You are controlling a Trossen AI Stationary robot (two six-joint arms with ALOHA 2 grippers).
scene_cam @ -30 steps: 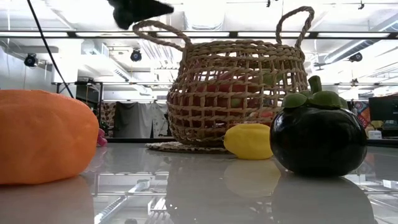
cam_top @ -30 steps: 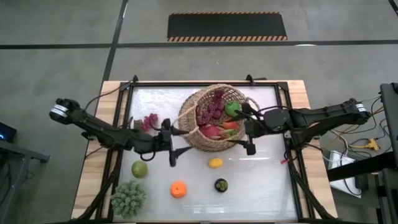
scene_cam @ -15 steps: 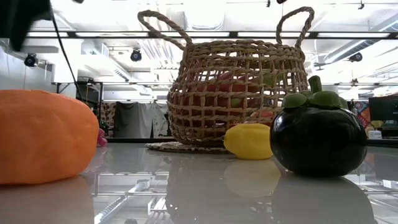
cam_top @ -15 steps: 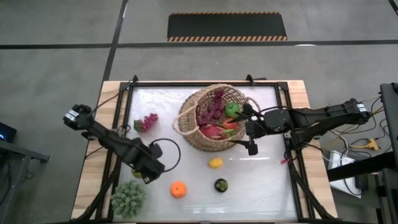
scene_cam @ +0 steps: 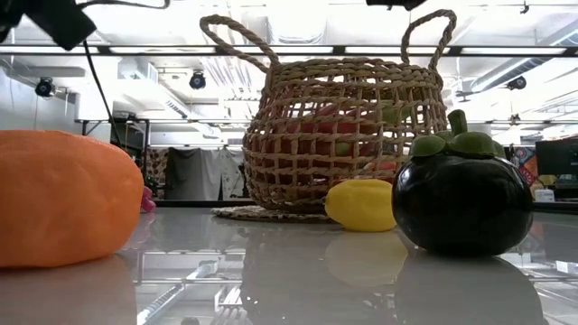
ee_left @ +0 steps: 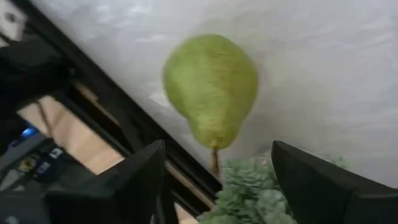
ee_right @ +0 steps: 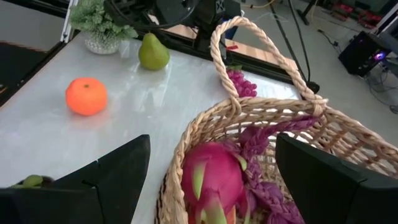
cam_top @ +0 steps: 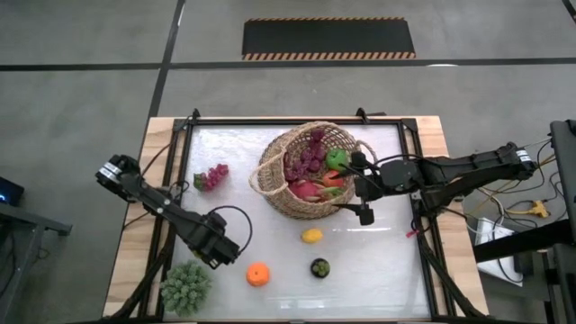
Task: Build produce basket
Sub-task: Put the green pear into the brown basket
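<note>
1. The pear [ee_left: 211, 87] is the fruit to get now, I think. It looks light and hard, like a plastic toy. Its skin looks smooth, so it could slip or roll away.
2. The best place to grab it looks like the fat middle, one finger on each side (not the thin stem).
3. The pear is green and a bit yellow, fat at one end and thin at the other, with a little brown stem. It lies on its side.
4. It sits well away from the basket [cam_top: 275, 200], near the table's left edge, just beside a green leafy plant [cam_top: 185, 286].
5. The left gripper [cam_top: 221, 254] hangs right over the pear. Its fingers are wide apart and hold nothing.
6. The right gripper [cam_top: 360, 189] waits at the basket's right rim. Its fingers are wide apart too, and empty.
7. The basket is round, tan and woven, with two loop handles. Inside are purple grapes [cam_top: 310, 155], a green apple [cam_top: 337, 158] and a pink dragon fruit [ee_right: 211, 177].
8. Near the basket, on the table, lie an orange [cam_top: 258, 274], a lemon [cam_top: 311, 236], a dark round fruit [cam_top: 319, 267] and more grapes (these are on the basket's left).
</note>
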